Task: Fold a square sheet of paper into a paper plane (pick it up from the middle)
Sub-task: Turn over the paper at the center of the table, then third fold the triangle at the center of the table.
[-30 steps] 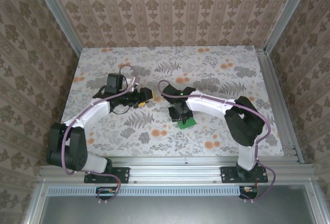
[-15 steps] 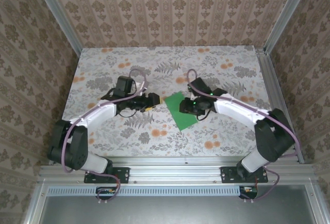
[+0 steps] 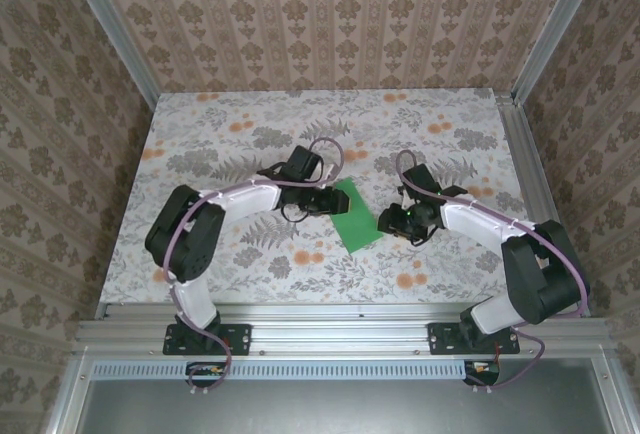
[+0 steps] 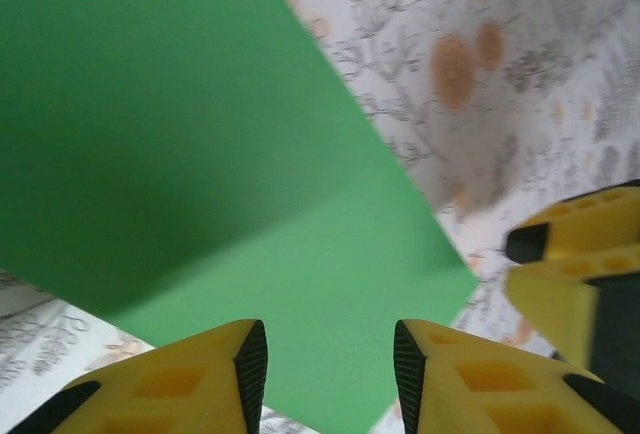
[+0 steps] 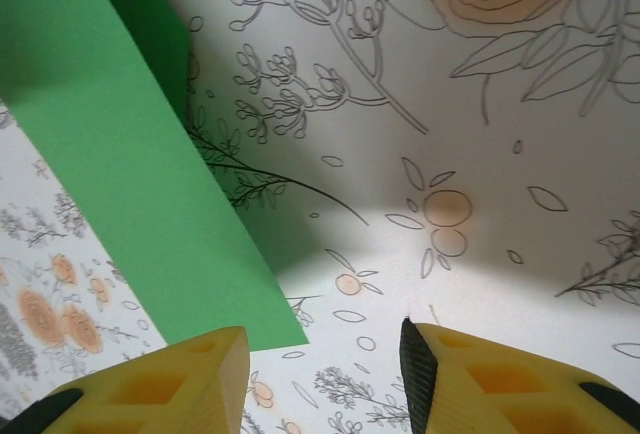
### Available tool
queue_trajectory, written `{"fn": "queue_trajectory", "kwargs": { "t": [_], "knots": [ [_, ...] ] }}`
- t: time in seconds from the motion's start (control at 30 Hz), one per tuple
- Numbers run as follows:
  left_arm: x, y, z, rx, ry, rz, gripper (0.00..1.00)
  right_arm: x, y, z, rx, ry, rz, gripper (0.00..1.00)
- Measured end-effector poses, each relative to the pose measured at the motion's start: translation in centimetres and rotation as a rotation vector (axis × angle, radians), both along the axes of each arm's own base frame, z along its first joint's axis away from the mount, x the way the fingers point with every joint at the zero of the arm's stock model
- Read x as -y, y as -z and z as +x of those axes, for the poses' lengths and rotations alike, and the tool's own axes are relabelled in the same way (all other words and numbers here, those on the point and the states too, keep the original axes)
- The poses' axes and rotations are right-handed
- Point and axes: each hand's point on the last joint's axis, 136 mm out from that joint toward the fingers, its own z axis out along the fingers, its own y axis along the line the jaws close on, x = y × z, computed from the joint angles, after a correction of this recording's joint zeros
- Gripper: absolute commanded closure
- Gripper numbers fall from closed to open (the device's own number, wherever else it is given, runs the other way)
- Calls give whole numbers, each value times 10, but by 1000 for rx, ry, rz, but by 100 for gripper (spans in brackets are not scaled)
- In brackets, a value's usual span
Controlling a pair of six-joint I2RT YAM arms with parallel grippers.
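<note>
Square sheet of paper — flat overhead — shows between left fingers close-up.

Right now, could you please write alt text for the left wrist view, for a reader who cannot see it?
A bright-green sheet of paper covers the upper left, one corner pointing lower right over the floral tabletop. The left tool has its two yellow fingers apart at the bottom; the right tool sits at right.
</note>
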Motion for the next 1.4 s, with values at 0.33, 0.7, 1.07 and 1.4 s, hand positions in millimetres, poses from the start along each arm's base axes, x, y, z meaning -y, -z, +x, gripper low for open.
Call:
{"fn": "queue_trajectory", "kwargs": {
  "t": [0.33,0.7,1.07,1.4],
  "knots": [
    [-11,38,7,2,21,134,67,-19,8,8,-3,-29,104,60],
    [-11,44,11,8,48,173,68,-30,4,11,-5,-35,172,83],
    [-9,46,13,5,60,169,71,-36,2,8,-12,-52,194,97],
    [-9,46,13,9,67,169,71,-50,-5,9,-2,-62,240,100]
  ]
}}
